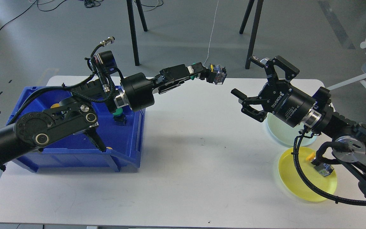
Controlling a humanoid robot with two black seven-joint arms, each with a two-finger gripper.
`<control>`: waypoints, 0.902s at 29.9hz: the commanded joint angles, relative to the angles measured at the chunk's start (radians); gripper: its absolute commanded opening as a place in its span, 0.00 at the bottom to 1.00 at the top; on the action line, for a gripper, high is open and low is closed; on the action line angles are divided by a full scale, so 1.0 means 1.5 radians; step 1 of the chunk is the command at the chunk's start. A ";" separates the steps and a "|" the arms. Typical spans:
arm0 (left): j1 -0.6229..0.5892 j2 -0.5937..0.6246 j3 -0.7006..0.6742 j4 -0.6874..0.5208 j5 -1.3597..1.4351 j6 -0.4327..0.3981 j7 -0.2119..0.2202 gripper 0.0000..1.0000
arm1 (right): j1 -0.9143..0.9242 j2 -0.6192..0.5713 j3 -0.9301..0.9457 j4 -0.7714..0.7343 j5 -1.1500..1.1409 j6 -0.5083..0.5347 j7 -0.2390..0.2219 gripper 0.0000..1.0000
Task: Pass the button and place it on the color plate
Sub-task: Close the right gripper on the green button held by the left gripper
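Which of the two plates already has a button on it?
The yellow plate, nearest the table's front edge, carries a yellow-capped button. The pale green plate behind it shows none, though the right arm hides part of it.

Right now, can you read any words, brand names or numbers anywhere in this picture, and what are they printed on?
"ROBOTIQ": white letters on the black body of the open right gripper.
A smaller white line beside that brand name: too small to read.
The green-capped button clamped in the left gripper: no readable marking.
The blue plastic bin: no text visible.
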 commanded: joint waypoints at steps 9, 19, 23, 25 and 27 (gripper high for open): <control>0.000 -0.003 0.000 0.001 -0.005 -0.001 0.000 0.18 | 0.029 0.040 -0.021 -0.008 0.000 0.000 0.012 0.98; 0.000 -0.003 0.000 0.002 -0.006 -0.002 0.000 0.18 | 0.067 0.053 -0.067 -0.021 0.000 0.000 0.010 0.97; 0.000 -0.003 -0.001 0.002 -0.006 -0.001 0.000 0.18 | 0.067 0.053 -0.068 -0.021 0.000 0.000 0.011 0.74; 0.000 -0.003 -0.001 0.002 -0.006 -0.002 0.000 0.18 | 0.066 0.052 -0.068 -0.020 0.000 0.000 0.012 0.61; 0.000 -0.003 0.000 0.002 -0.006 -0.002 0.000 0.18 | 0.066 0.050 -0.067 -0.018 0.000 0.000 0.014 0.52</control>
